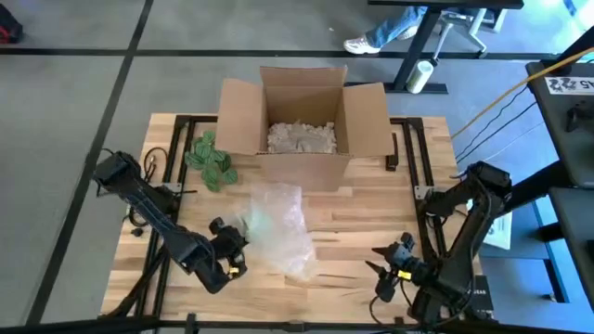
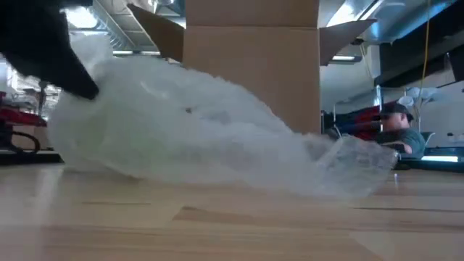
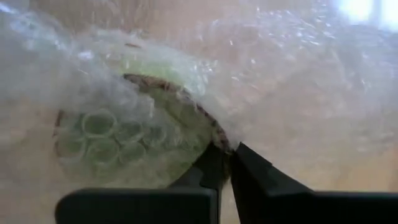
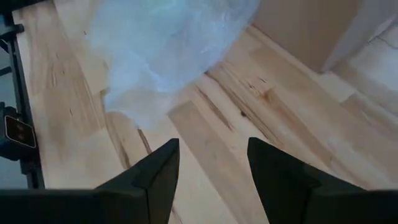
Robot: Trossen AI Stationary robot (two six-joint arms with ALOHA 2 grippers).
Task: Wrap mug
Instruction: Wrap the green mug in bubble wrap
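The mug (image 3: 143, 134), pale green, lies under the bubble wrap (image 1: 278, 227) on the wooden table (image 1: 371, 223), near the middle and in front of the open cardboard box (image 1: 302, 121). The left wrist view shows its dark rim and part of its body through the clear bubbles, which drape over and around it.

The left gripper (image 1: 237, 243) is at the wrap's left edge, low over the table. In its wrist view the two dark fingers (image 3: 255, 177) are pressed nearly together, pinching the mug's rim with the wrap caught in between; only a narrow slit is left between them. In the low view the wrap rises in a rounded mound toward the left gripper and tapers down to the table on the other side.

The right gripper (image 1: 385, 263) waits over bare wood to the right of the wrap, well apart from it. Its fingers (image 4: 155, 171) are spread wide and touch nothing.

The box holds pale packing filler (image 1: 302, 137). A bunch of green leaves (image 1: 212, 160) lies on the table just beside the box's left side. A person in a cap (image 2: 399, 130) is seen in the room behind.
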